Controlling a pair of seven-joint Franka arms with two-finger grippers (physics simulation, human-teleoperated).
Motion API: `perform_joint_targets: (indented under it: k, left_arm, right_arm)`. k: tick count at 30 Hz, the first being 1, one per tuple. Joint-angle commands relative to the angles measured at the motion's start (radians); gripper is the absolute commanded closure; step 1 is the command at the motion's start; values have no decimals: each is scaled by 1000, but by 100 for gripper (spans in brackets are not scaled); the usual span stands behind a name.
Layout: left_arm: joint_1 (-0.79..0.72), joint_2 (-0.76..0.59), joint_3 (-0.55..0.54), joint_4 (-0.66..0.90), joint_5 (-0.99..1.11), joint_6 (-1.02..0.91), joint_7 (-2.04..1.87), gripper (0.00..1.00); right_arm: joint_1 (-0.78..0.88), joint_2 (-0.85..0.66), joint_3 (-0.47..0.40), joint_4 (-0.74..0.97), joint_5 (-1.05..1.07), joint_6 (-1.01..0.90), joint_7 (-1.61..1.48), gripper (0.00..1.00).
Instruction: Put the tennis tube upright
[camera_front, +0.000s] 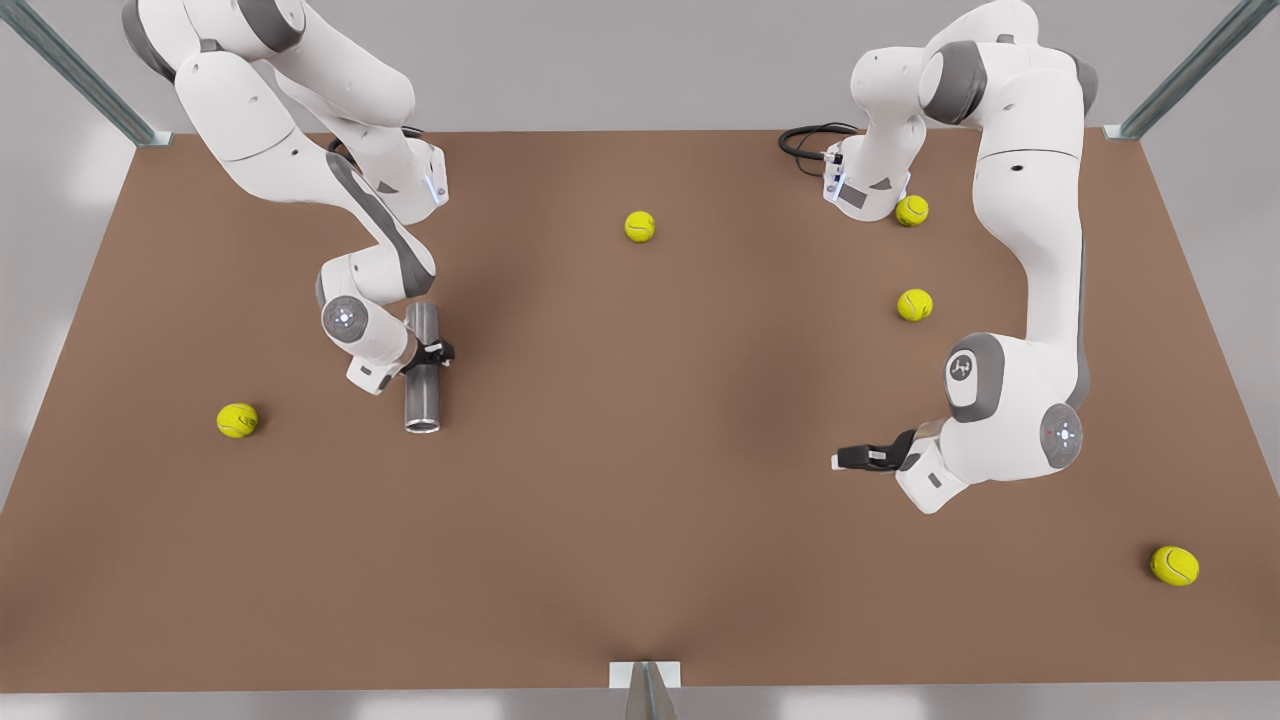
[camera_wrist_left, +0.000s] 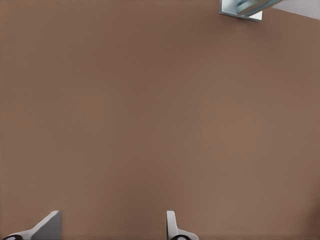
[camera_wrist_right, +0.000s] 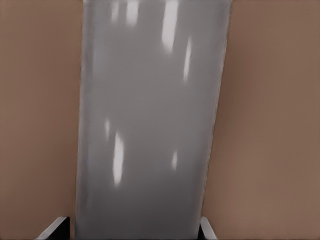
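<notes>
The tennis tube (camera_front: 423, 400), a grey metallic cylinder, lies on the brown table (camera_front: 640, 520) at the front view's left, its pale rim toward the near edge. My right gripper (camera_front: 428, 355) straddles its middle from the side. In the right wrist view the tennis tube (camera_wrist_right: 150, 115) sits between the fingertips (camera_wrist_right: 60, 230), which stand either side of it, not yet closed. My left gripper (camera_front: 860, 458) waits high over the table at the front view's right. In the left wrist view the left gripper (camera_wrist_left: 110, 227) is open over bare table with nothing between its fingers.
Several yellow-green tennis balls lie scattered: one (camera_front: 237, 420) left of the tube, one (camera_front: 640, 226) at the back middle, two (camera_front: 914, 304) beside the right-hand arm, one (camera_front: 1174, 565) at the near right. A metal bracket (camera_front: 645, 680) sits at the near edge.
</notes>
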Motion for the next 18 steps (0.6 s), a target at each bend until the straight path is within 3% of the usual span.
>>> perform_joint_targets:
  k: [1, 18]
  left_arm:
    - [0, 0, 0, 0, 0, 0, 0, 1]
    - [0, 8, -2, 0, -2, 11, 0, 1]
  right_arm:
    - [0, 2, 0, -2, 0, 0, 0, 11]
    - [-5, 2, -2, -2, -17, 2, 0, 22]
